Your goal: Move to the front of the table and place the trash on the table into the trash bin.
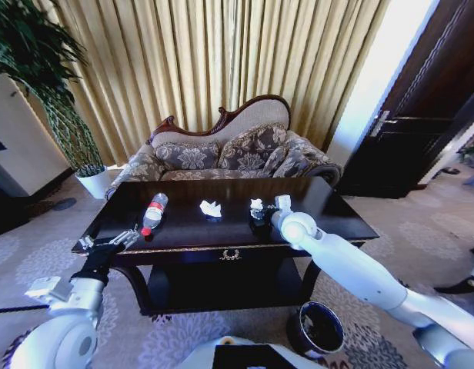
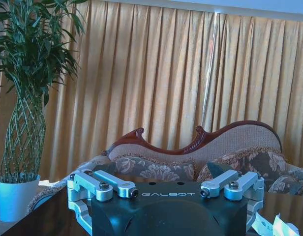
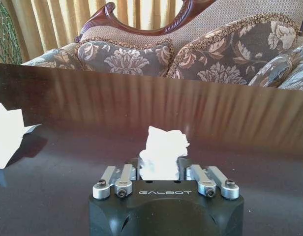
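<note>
Parked at the front of the counter (image 1: 329,201), dark and glossy, sofa (image 1: 221,154) behind it. Right pincer (image 1: 259,216) out over the counter top, set around a crumpled paper wad (image 3: 163,153): in the right wrist view the wad sits squarely between the jaws, straight ahead of the palm and rising above it. Looks to be still closing on the wad, though the fingertips are hidden behind the paper, so contact is a judgement, not a certainty. Second wad (image 1: 210,207) lying loose near the counter's middle, well apart to the left of the right pincer; seen again at the edge of the right wrist view (image 3: 9,135). Bottle (image 1: 153,213) with red label lying on its side toward the left end, long axis running roughly front to back, cap end toward the front edge. Left pincer (image 1: 114,240) hanging open just off the front left edge, near the bottle's cap end, touching nothing; clearly the nearer arm for that bottle. Trash bin (image 1: 317,329) on the carpet below the front right corner, under the right arm (image 1: 360,273), so the wad between its jaws lies up and behind the bin's mouth. Potted plant (image 2: 16,199) beside the sofa.
</note>
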`<state>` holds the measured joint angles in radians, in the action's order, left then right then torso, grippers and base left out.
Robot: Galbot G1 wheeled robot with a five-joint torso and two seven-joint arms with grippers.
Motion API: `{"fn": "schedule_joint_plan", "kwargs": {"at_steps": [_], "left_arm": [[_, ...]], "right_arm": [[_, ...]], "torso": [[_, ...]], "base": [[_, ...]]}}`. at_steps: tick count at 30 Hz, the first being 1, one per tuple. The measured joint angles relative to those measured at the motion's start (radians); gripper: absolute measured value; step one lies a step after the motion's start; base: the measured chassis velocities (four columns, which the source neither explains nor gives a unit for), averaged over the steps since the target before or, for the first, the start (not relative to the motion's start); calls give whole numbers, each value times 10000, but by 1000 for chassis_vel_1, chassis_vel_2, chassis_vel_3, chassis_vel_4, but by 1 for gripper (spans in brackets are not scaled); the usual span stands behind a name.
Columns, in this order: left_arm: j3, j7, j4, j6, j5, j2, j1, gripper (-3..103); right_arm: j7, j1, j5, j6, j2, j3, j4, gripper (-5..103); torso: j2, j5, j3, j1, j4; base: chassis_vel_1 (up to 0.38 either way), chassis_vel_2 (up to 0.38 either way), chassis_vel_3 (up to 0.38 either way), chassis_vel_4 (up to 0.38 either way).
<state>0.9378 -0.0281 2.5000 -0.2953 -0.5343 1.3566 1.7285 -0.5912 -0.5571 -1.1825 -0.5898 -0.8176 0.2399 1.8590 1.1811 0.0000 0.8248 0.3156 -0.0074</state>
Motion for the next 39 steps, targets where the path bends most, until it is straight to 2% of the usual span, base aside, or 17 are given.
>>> {"fn": "schedule_joint_plan", "kwargs": {"at_steps": [5, 7, 8, 10, 11, 13, 22, 27, 30, 31, 33, 34, 36, 37, 39], "left_arm": [[2, 17, 0, 7, -5, 12, 2, 100], [6, 18, 0, 8, -22, 11, 2, 100], [6, 18, 0, 8, -22, 11, 2, 100], [8, 19, 0, 9, -29, 5, -3, 100], [8, 19, 0, 9, -29, 5, -3, 100], [14, 20, 0, 10, -36, -6, 3, 100], [32, 26, 0, 11, -41, -12, 23, 100], [27, 27, 0, 11, -65, -52, 37, 100], [39, -8, 0, 20, -156, -101, -46, 100], [39, -8, 0, 20, -156, -101, -46, 100], [50, -28, 0, 23, -246, -122, -161, 100], [50, -28, 0, 23, -246, -122, -161, 100], [58, -18, 0, 24, -327, -134, -200, 100], [58, -18, 0, 24, -327, -134, -200, 100], [61, 21, 0, 34, -360, -152, -203, 100]], "right_arm": [[2, -6, 2, 15, 13, 0, 10, 30], [4, -6, 1, 17, 26, 0, 34, 19], [4, -6, 1, 17, 26, 0, 34, 19], [4, -6, -4, 17, 41, 0, 66, 8], [4, -6, -4, 17, 41, 0, 66, 8], [4, -29, -8, 24, 104, 0, 119, 1], [14, -226, -25, 65, 275, -158, 261, 1], [269, -500, 45, 863, 405, -420, 505, 1], [687, -1177, 626, 1860, 685, -945, 934, 1], [687, -1177, 626, 1860, 685, -945, 934, 1], [1155, -2207, 1438, 2551, 925, -1861, 1333, 1], [1155, -2207, 1438, 2551, 925, -1861, 1333, 1], [1594, -3687, 2257, 2980, 1063, -3254, 1961, 1], [1594, -3687, 2257, 2980, 1063, -3254, 1961, 1], [1778, -5347, 3108, 3246, 1017, -4523, 2517, 1]], "torso": [[0, 0, 0, 0, 0], [0, 0, 0, 0, 0], [0, 0, 0, 0, 0], [0, 0, 0, 0, 0], [0, 0, 0, 0, 0], [0, 1, 0, 0, 0], [0, 0, 0, -2, 0], [-1, 1, 0, -1, 3], [0, 0, 0, -1, 1], [0, 0, 0, -1, 1], [0, 1, 0, -2, 0], [0, 1, 0, -2, 0], [0, 2, 0, -1, -3], [0, 2, 0, -1, -3], [1, -2, -1, -2, -2]], "base": [[0, 0, 0, 0], [0, 0, 0, 0], [0, 0, 0, 0], [0, 0, 0, 0], [0, 0, 0, 0], [0, 0, 0, 0], [0, 0, 0, 0], [0, 0, 0, 0], [0, 0, 0, 0], [0, 0, 0, 0], [0, 0, 0, 0], [0, 0, 0, 0], [0, 0, 0, 0], [0, 0, 0, 0], [0, 0, 0, 0]]}}
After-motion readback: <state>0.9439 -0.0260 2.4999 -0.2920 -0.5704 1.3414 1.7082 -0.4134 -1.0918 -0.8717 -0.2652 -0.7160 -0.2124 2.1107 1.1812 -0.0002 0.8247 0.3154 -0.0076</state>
